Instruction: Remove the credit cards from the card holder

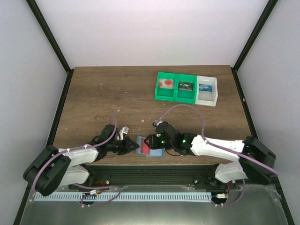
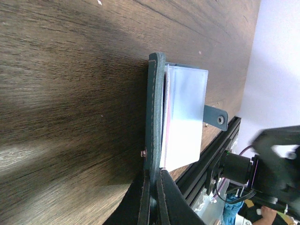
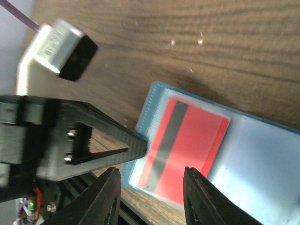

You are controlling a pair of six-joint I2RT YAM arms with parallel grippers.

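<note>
Down at 6 o'clock on the wooden table (image 1: 103, 98), right at the near edge, lies the card holder (image 3: 262, 159), a light-blue bifold wallet spread open between the two arms. The left gripper (image 2: 152, 187) comes in from 9 o'clock, and its jaws are clamped tight on the wallet's stitched edge, pinning it. The red credit card (image 3: 187, 145) sits in the pocket panel, face down with its black stripe showing, and most of its face is in view through the pocket.

From 3 o'clock, the right gripper (image 3: 151, 172) hovers over that card with its jaws apart, one finger on either side of the card's near end. We see no pinch yet.

How will it handle? We'd call the card light, thin, stiff and slick, so a flat squeeze on its face would likely skid. Better to take it by the two long edges, or nip the end that is exposed, and draw it straight along the pocket. The wallet looks soft and floppy, so it may lift or fold with the pull, and we reckon the left clamp matters here. Whether more cards hide beneath the red one, we cannot tell.

Up at 1 o'clock stand two green bins (image 1: 176, 97) and a white bin (image 1: 206, 102), well apart from the action.
</note>
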